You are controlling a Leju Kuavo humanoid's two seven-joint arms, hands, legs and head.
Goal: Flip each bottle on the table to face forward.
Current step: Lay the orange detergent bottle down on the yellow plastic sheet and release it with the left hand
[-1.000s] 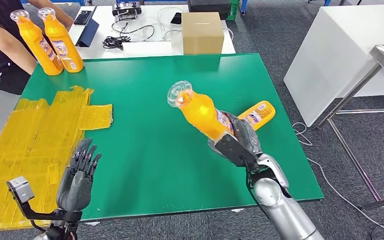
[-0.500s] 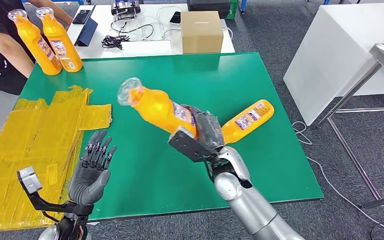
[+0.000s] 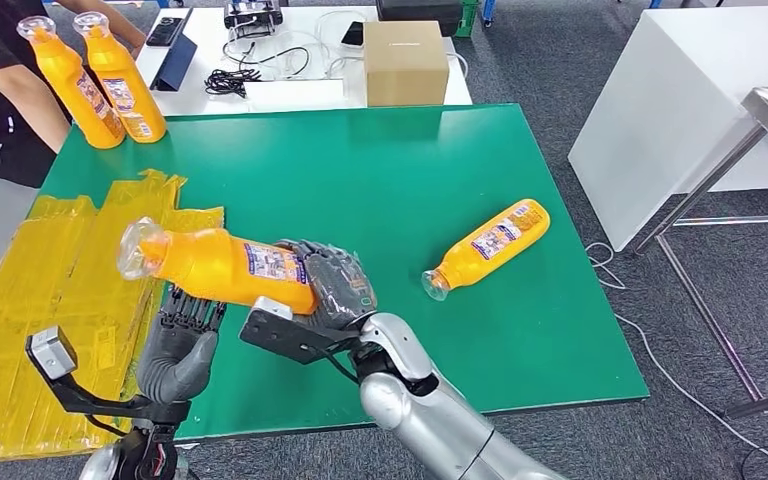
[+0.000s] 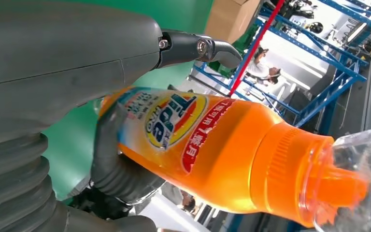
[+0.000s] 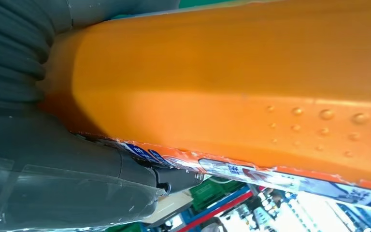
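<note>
While the green desk [image 3: 400, 180] carries one orange bottle [image 3: 487, 247] lying at the right and two [image 3: 100, 85] upright at the far left, the right hand [image 3: 330, 290] grips a third bottle [image 3: 220, 268] level above the near left. Directly beneath it, the left hand [image 3: 182, 345] waits with fingers [image 3: 192, 310] spread wide and holding nothing; it should close around the body before the right lets go.

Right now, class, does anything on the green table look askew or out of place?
Yes. One orange bottle lies on its side near the table's right edge, while two bottles stand upright at the far left corner. Crumpled yellow tape covers the left side unevenly.
</note>
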